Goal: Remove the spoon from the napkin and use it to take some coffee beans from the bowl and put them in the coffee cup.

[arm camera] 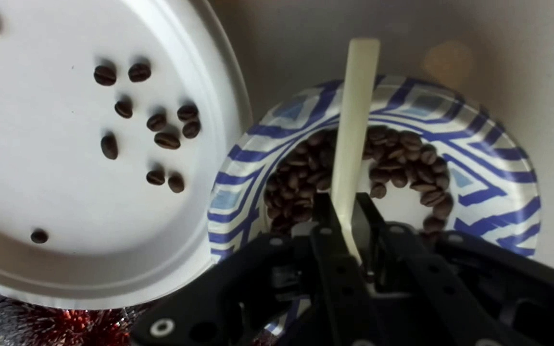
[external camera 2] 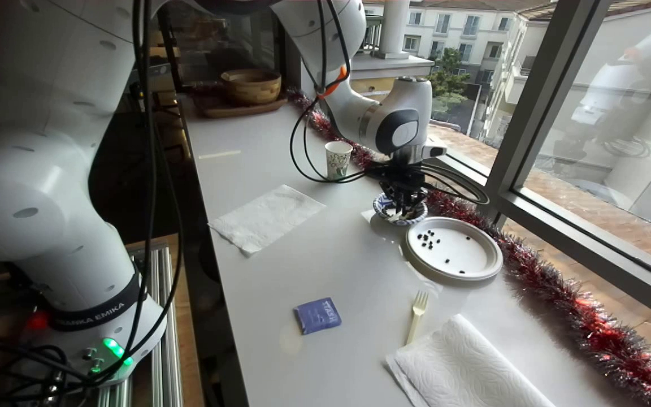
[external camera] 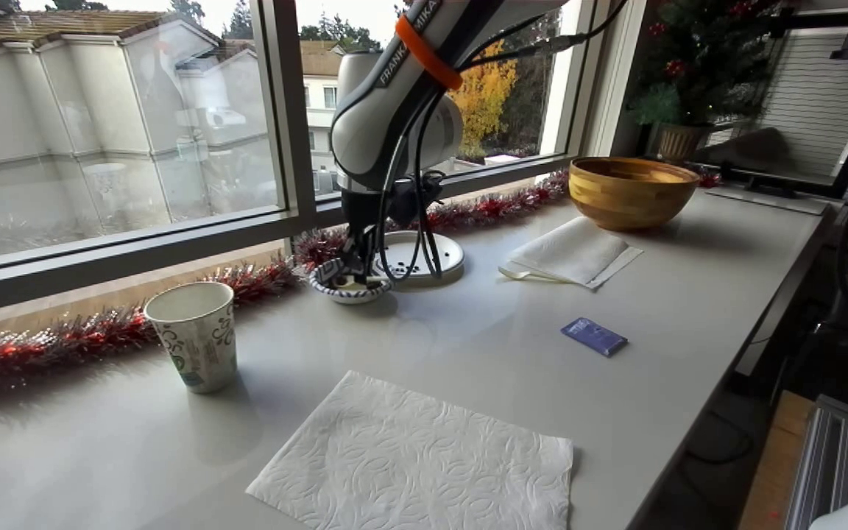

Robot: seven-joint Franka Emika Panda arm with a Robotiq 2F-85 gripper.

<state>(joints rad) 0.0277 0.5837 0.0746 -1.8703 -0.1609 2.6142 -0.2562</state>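
Hand [arm camera: 344, 206]: gripping the spoon [arm camera: 351, 144] by its handle, one finger to each side, fingertips low over the bowl [arm camera: 498, 192].
Spoon: handle reaching out to twelve o'clock past the bowl's rim in the wrist view; the scoop end, towards six, is hidden under the hand.
Coffee beans [arm camera: 298, 180]: banked around the bowl's wall, with bare floor towards the middle; some lie loose on the plate [arm camera: 41, 168], between nine and ten o'clock from the bowl.
Napkin [external camera: 417, 456]: flat on the worktop [external camera: 409, 353] at five o'clock from the bowl in an exterior view, the spoon off it.
Coffee cup [external camera: 199, 346]: upright at eight o'clock from the bowl in an exterior view.
Scooping: the step in hand, by my reading; whether any beans sit on the spoon does not show.
Beans to coffee cup: probably next, work the spoon into the banked beans, not the bare middle, raise it level over the rim, and carry it across before tipping.
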